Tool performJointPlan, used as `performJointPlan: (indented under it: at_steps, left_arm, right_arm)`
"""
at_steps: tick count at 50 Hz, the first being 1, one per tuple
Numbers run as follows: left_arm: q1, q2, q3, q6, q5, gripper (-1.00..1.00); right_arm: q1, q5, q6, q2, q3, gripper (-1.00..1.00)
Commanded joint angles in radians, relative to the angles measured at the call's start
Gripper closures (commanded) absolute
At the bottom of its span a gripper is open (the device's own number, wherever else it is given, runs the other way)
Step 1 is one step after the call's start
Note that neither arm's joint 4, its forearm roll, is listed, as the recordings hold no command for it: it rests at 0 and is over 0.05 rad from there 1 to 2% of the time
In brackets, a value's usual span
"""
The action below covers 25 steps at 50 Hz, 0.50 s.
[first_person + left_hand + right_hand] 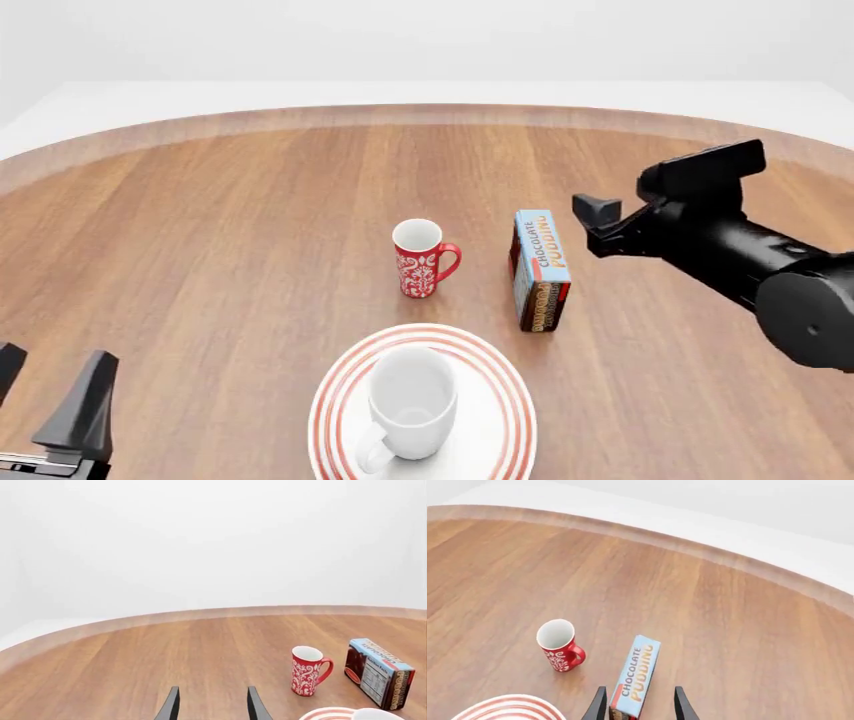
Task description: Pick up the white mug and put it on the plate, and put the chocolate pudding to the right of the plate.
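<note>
The white mug (411, 400) stands upright on the red-ringed plate (336, 392) at the near middle; its rim (377, 714) shows beside the plate (328, 714) in the left wrist view. The chocolate pudding (539, 268) stands on its long edge behind and to the right of the plate. My right gripper (591, 228) is open, hovering just right of the carton. In the right wrist view (640, 707) its fingers sit either side of the carton's (638, 672) near end, apart from it. My left gripper (47, 388) is open and empty at the near left, also seen in the left wrist view (212, 707).
A slim red mug with white floral pattern (423, 260) stands upright just left of the carton, behind the plate; it also shows in both wrist views (308, 671) (558, 645). The round wooden table's far edge (427, 112) curves across the back.
</note>
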Motion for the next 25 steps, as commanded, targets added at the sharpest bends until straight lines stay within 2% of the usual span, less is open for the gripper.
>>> performJointPlan:
  at_steps: [1,3,8,13,25]
  left_arm:
    - [-0.001,0.000,0.000,-0.003,-0.001,-1.00]
    - [-0.002,0.000,0.000,-0.003,-0.001,-1.00]
    - [-0.001,0.000,0.000,-0.005,-0.001,-1.00]
    - [-0.001,0.000,0.001,-0.007,-0.001,-1.00]
    - [0.000,0.000,0.001,-0.009,0.001,-1.00]
  right_arm:
    - [0.009,-0.049,0.016,0.173,-0.082,-1.00]
    - [0.013,-0.059,0.025,0.216,-0.106,-1.00]
    - [0.018,-0.043,0.035,0.198,-0.089,-1.00]
    - [0.015,-0.060,0.040,0.281,-0.139,-1.00]
    - [0.010,-0.091,0.058,0.380,-0.180,-1.00]
